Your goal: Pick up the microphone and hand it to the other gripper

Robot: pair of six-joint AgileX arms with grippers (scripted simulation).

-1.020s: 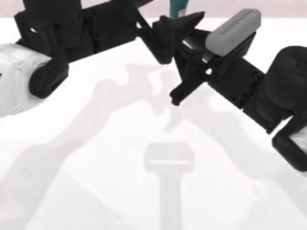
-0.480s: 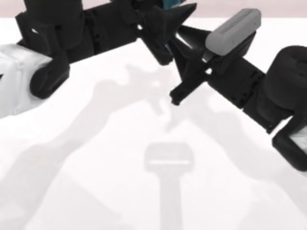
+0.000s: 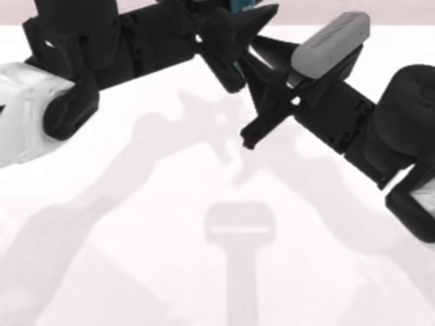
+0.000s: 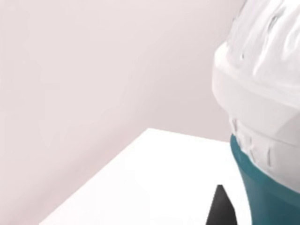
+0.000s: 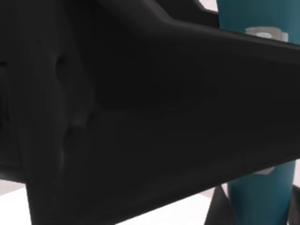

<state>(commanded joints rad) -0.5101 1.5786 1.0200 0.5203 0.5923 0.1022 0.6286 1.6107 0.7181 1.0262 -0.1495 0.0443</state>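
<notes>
Handover, mid-air at the table's far edge. My left gripper (image 3: 234,51) grips the microphone (image 3: 239,5) by its teal handle, axis upright, head uppermost. My right gripper (image 3: 255,95), jaws closed, grips the handle just beside it.

A plain white bench (image 3: 136,224) is seen from above, filling nearly the whole top view. Soft grey shadows (image 3: 238,234) are cast across it, the clearest being a rounded block on a straight stem near the lower middle, with broader, fainter shapes spread toward the left and right sides. Along the far edge, a narrow band of pale pinkish wall (image 3: 401,12) is visible. In the left wrist view, the same pale pinkish wall (image 4: 93,70) is shown behind a corner of the white bench (image 4: 154,183). Even, diffuse lighting is indicated by the blurred shadow edges.
</notes>
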